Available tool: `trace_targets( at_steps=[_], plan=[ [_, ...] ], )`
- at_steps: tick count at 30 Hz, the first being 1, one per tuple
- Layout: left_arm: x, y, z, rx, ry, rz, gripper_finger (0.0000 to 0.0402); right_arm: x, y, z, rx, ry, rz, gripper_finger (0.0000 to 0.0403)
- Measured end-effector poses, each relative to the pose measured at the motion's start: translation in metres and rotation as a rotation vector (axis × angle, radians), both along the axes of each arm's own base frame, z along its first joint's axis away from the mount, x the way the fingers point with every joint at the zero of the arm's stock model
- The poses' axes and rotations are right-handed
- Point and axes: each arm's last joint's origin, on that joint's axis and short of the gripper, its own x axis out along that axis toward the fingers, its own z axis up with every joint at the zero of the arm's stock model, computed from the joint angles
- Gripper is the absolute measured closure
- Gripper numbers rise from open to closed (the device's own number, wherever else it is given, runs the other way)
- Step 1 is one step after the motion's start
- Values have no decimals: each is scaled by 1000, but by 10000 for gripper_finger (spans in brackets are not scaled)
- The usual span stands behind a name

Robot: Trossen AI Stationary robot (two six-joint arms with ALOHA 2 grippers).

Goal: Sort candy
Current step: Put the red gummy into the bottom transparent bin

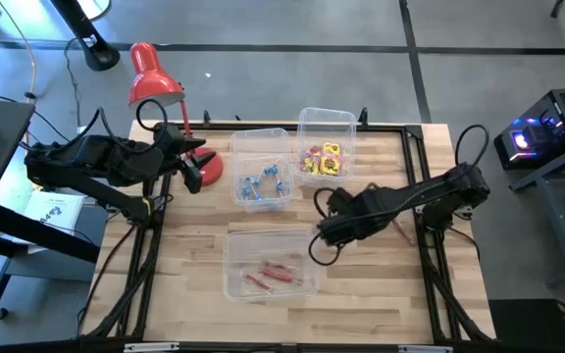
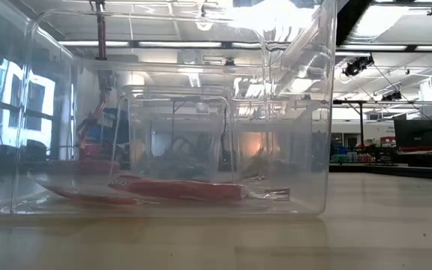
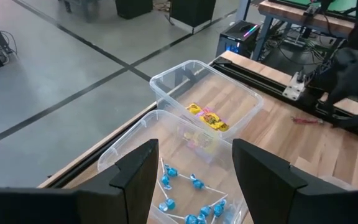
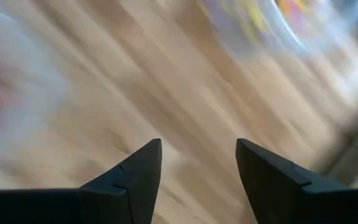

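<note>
Three clear bins stand on the wooden table. The bin of blue twist-wrapped pieces point(image 1: 262, 183) point(image 3: 191, 202) is in the middle. The bin of yellow packets point(image 1: 323, 159) point(image 3: 209, 118) is just to its right, toward the far edge. The bin of red-pink sticks point(image 1: 271, 275) point(image 2: 178, 189) is near the front. One more red stick point(image 1: 400, 233) point(image 3: 306, 120) lies flat on the bare wood by the right arm. My left gripper point(image 1: 196, 165) point(image 3: 194, 168) is open and hovers left of the blue bin. My right gripper point(image 1: 322, 231) point(image 4: 197, 165) is open over bare wood between the bins, and its view is blurred.
A red desk lamp point(image 1: 155, 83) stands at the table's far left corner, its base point(image 1: 210, 169) right beside my left gripper. A black frame rail point(image 1: 415, 132) runs around the table's edges. Bare wood point(image 1: 381, 294) lies at the near right.
</note>
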Motion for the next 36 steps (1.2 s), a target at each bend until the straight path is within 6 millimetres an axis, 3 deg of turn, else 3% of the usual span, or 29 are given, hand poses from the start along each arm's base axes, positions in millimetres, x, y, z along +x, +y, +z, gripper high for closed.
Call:
trace_targets(
  at_steps=[4,9,17,22,28,36],
  plan=[
    [0,0,0,-1,0,-2,202,-17,-2,-40,99,140,-10,204],
    [0,0,0,-1,1,-3,202,-58,-18,-86,181,325,-171,204],
    [0,0,0,4,4,-6,202,-111,-56,-132,322,375,-450,204],
    [0,0,0,4,2,-5,202,-117,-67,-156,389,356,-429,204],
    [0,0,1,4,-6,-3,202,-120,-76,-174,400,510,-327,204],
    [0,0,1,-1,-10,1,202,-115,-83,-198,437,581,-195,204]
  ],
)
